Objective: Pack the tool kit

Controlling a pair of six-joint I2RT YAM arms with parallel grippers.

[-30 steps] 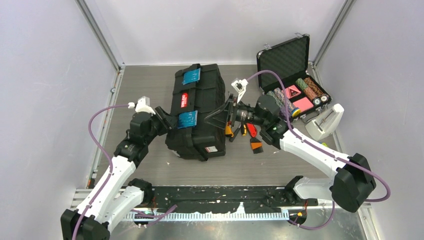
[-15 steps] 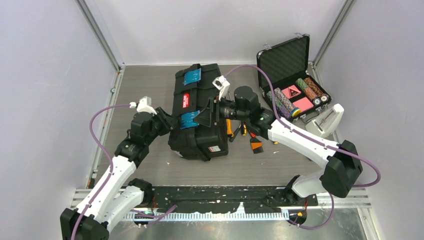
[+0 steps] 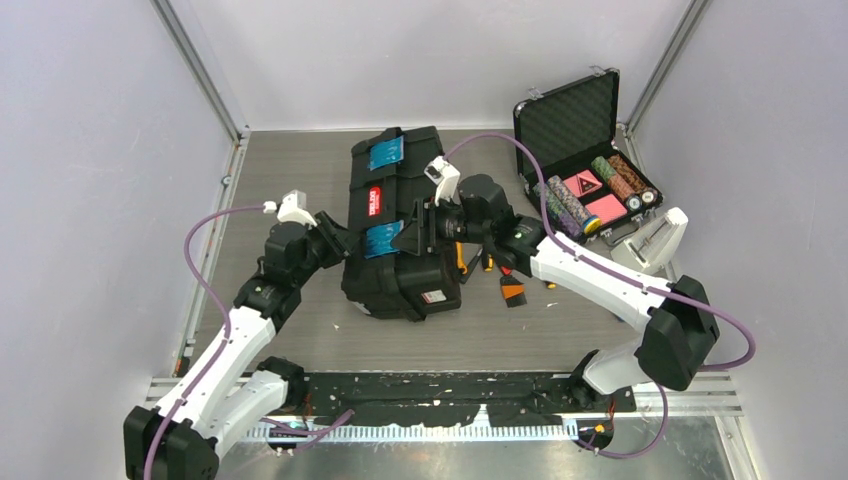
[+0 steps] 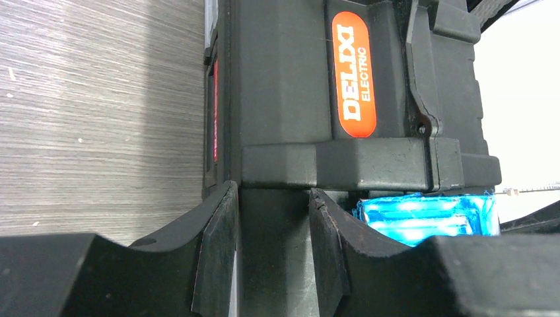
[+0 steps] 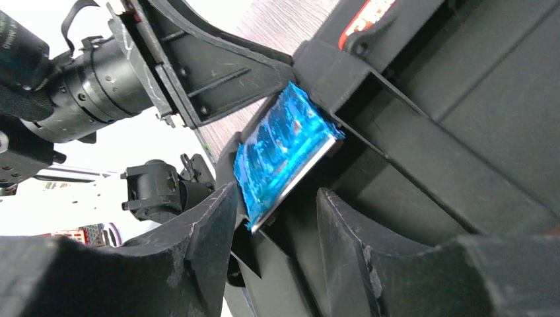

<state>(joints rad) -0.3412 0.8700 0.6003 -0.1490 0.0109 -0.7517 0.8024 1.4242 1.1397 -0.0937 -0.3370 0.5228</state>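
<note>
- Worktop point(image 3: 290, 170): grey wood-grain laminate flecked with pale specks; a black strip point(image 3: 440, 400) runs along the edge in front of the toolbox.
- Enclosure: plain pale walls point(image 3: 430, 60), with aluminium rails point(image 3: 200, 70) rising at the corners behind the toolbox.
- Toolbox point(image 3: 405, 280): black plastic, lying lengthwise mid-worktop, with a near blue latch point(image 5: 284, 145) and a far blue latch point(image 3: 383, 153).
- Writing: an orange-red oval badge point(image 4: 353, 72) on the toolbox reads "DELIXI ELECTRIC" in white; the white sticker point(image 3: 427, 297) on its near end is too small to read.
- Left gripper point(image 4: 272, 195): at the toolbox's left flank, jaws narrowly parted against a black wall below the badge, holding nothing.
- Right gripper point(image 5: 277, 195): over the toolbox's top, jaws partly open, the near blue latch's free edge between them; contact cannot be told.
- Hand tools point(image 3: 490, 262): yellow-black and red, loose just right of the toolbox.
- Poker-chip case point(image 3: 585, 160): open, well right of the toolbox.
</note>
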